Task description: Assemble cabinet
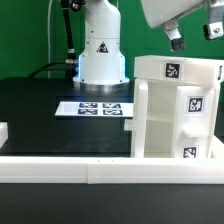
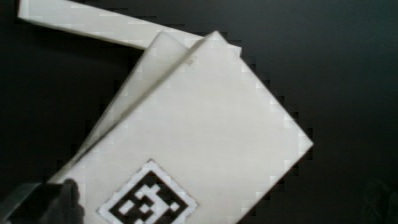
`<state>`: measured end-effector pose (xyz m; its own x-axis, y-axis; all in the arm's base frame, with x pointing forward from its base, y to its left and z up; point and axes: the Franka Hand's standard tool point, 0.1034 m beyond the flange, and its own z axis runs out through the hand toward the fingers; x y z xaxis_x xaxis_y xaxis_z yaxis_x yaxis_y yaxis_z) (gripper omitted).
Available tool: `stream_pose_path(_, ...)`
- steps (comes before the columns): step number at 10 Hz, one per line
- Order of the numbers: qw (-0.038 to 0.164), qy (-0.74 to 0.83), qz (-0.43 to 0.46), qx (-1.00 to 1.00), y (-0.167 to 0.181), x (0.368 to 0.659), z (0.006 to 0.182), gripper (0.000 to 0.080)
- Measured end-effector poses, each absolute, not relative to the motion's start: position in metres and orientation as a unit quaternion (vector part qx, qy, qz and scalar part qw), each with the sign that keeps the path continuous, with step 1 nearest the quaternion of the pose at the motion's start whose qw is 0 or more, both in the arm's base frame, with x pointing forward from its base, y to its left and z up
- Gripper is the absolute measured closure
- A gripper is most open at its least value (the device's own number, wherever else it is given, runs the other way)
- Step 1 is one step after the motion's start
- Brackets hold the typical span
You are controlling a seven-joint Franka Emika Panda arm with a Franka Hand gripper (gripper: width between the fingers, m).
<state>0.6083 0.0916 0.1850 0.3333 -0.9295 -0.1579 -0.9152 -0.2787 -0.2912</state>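
Observation:
The cabinet [image 1: 170,110] is a big white box-like body that stands upright on the black table at the exterior view's right, with square tags on its top and side. My gripper [image 1: 176,42] hangs above the cabinet's top, apart from it, and holds nothing. In the wrist view the cabinet's flat white top [image 2: 214,130] with one tag takes up the middle of the picture. One dark finger [image 2: 32,203] shows at the frame's edge and the other is lost against the dark table. The jaws stand wide apart.
The marker board [image 1: 95,108] lies flat mid-table in front of the robot's white base [image 1: 100,55]. A white rail [image 1: 90,170] runs along the table's front edge. A small white piece [image 1: 3,132] shows at the exterior view's left edge.

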Motion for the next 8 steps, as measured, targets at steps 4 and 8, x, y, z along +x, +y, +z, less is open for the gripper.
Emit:
stream_pose_path(4,0.119,0.391,-0.037,-0.912,0.0926,0.6058,0.1863,0.0002)
stream_pose_path(8,0.083,0.188,-0.036,-0.978,0.0948,0.6056,0.1875,0.0002)
